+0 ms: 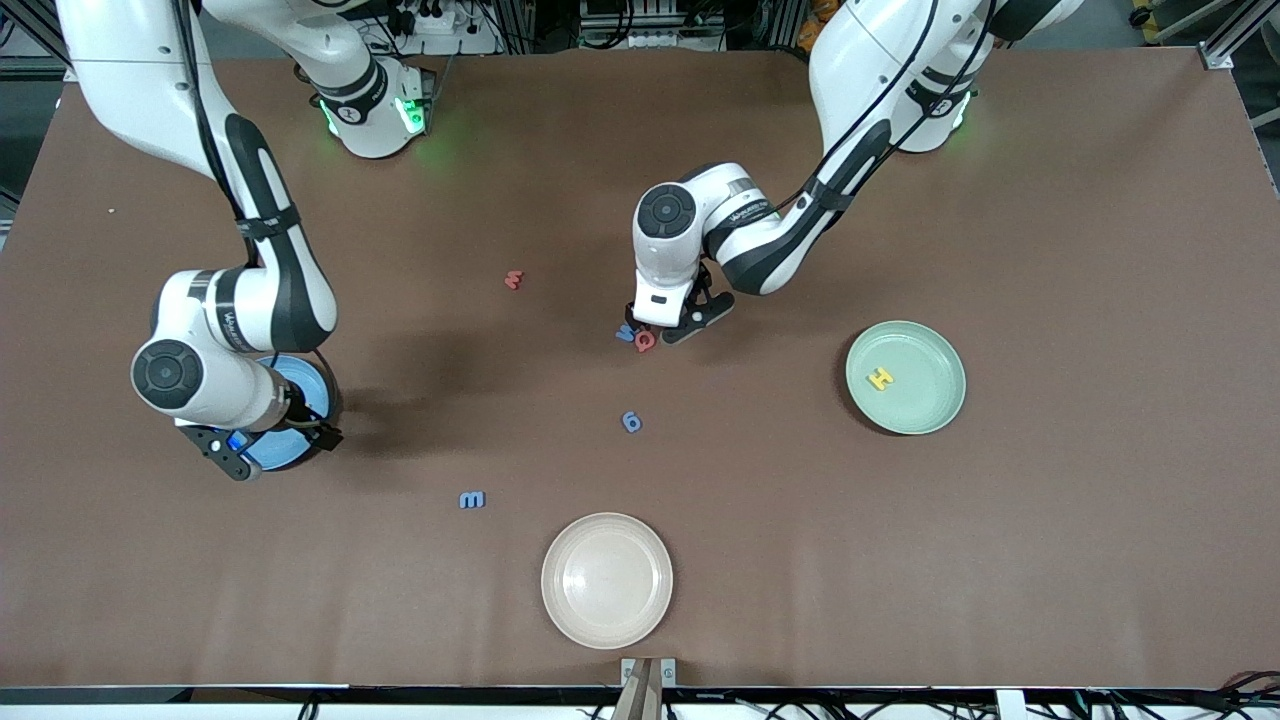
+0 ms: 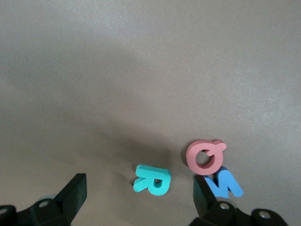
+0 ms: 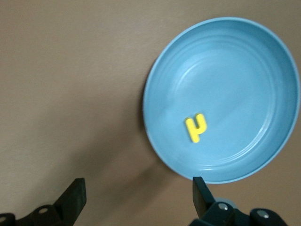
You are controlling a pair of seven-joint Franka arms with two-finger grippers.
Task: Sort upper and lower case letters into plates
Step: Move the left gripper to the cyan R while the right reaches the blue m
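My left gripper [image 1: 672, 330] hangs open low over the table's middle. A teal letter R [image 2: 152, 179] lies flat between its fingers [image 2: 75, 193], touching neither. A pink Q [image 2: 204, 156] and a blue letter [image 2: 225, 185] lie beside one finger, the pink Q [image 1: 645, 341] also showing in the front view. The mint green plate [image 1: 925, 400] holds a yellow H [image 1: 879, 379]. My right gripper [image 1: 275, 445] is open and empty over the edge of the sky blue plate [image 3: 235, 70], which holds a small yellow letter [image 3: 195, 127]. Its near rim [image 1: 305, 385] shows under the right arm.
Loose letters lie on the brown table: a red one [image 1: 512, 279] nearer the robots, a blue one [image 1: 631, 421] in the middle, another blue one [image 1: 472, 499] nearer the camera. A cream-white plate [image 1: 607, 579] sits at the table's near edge.
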